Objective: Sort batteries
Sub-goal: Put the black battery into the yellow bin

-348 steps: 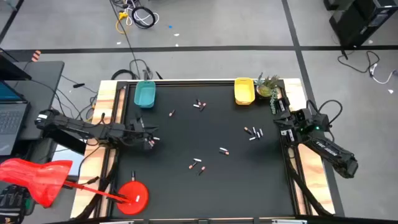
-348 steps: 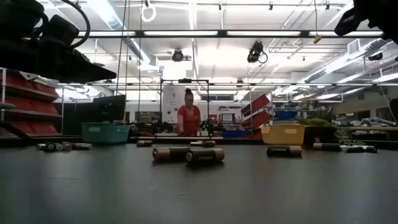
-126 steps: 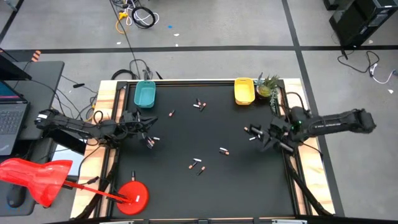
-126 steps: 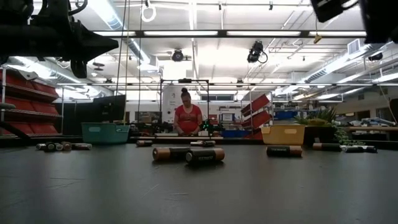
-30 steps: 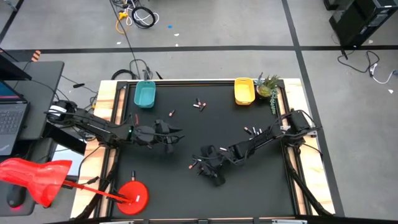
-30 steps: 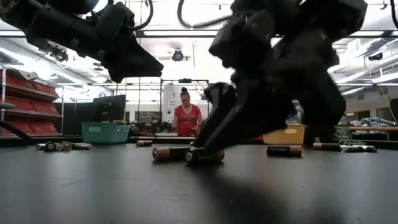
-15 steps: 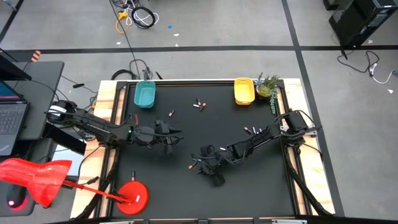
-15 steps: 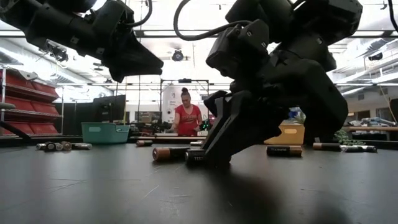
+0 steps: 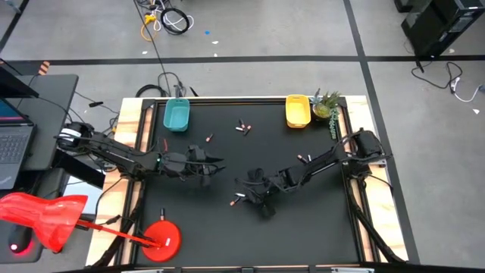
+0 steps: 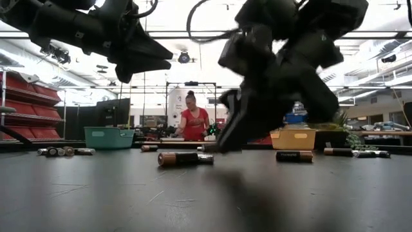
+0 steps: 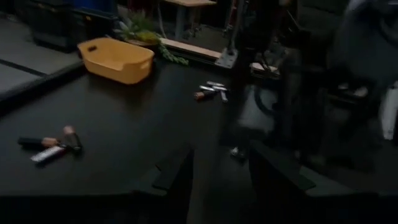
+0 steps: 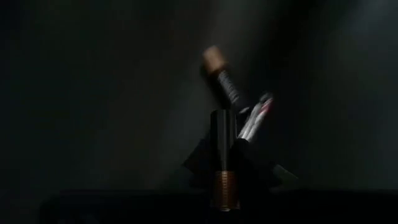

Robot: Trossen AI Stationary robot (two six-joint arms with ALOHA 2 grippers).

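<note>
Gripping a dark, copper-ended battery point(image 12: 224, 149), the right hand point(image 9: 256, 189) has just clenched shut on it and come up off the bench point(image 9: 318, 220). A second ago its fingers were spread wide and pressed down around the front pair. In the low view only one battery of that pair point(image 10: 180, 158) now lies nearest the camera. The right wrist view shows the lifted one caught between the fingers. Beneath it, another dark battery point(image 12: 221, 74) and a pale one point(image 12: 256, 115) lie on the black surface, touching or nearly so.

So the pick looks made, and what is left of this step is the carry to a tray. By my reading the dark ones likely share one tray, though which tray I cannot tell.

Farther over, the left hand point(image 9: 206, 163) hovers above the bench as it did a second ago. Its fingers stand apart, with nothing I can make out between them.

Beyond, small clusters of batteries point(image 9: 242, 127) wait unsorted. At the far edge sit the teal tray point(image 9: 176, 115) and the yellow tray point(image 9: 297, 111).
</note>
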